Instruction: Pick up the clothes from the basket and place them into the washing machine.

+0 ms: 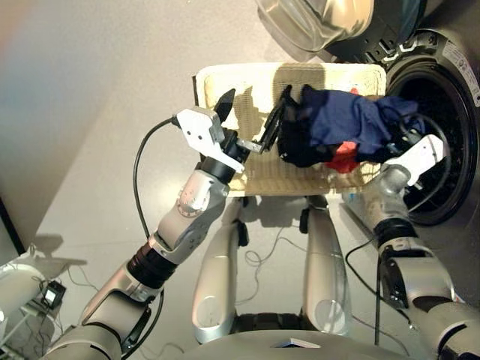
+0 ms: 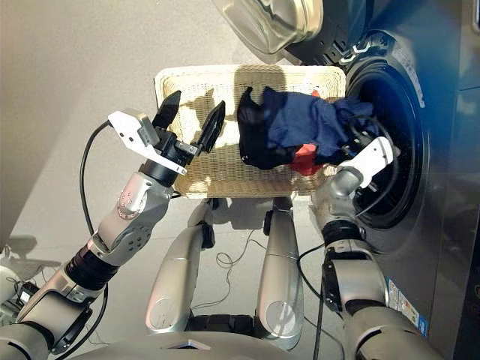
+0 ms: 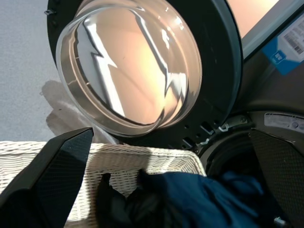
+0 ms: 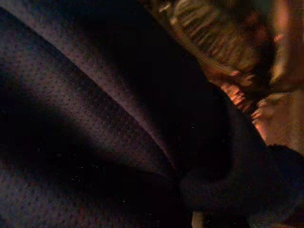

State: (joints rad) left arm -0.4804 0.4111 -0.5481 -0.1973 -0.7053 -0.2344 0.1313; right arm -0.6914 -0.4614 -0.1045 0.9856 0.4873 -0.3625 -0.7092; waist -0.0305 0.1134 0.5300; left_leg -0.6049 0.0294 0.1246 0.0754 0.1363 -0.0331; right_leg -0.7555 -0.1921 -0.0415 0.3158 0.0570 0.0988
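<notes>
The clothes hang as one bundle over the right side of the cream basket: a navy piece on top, a black piece at its left end, a coral red piece underneath. The bundle's right end reaches the drum mouth of the washing machine. There my right gripper is shut on it, its fingers buried in cloth; navy fabric fills the right wrist view. My left gripper stands open over the basket's left half, just left of the black piece, holding nothing.
The round glass door is swung open above the basket's far edge and shows large in the left wrist view. Black cables trail from my arms over the grey floor. Small gear sits at the lower left.
</notes>
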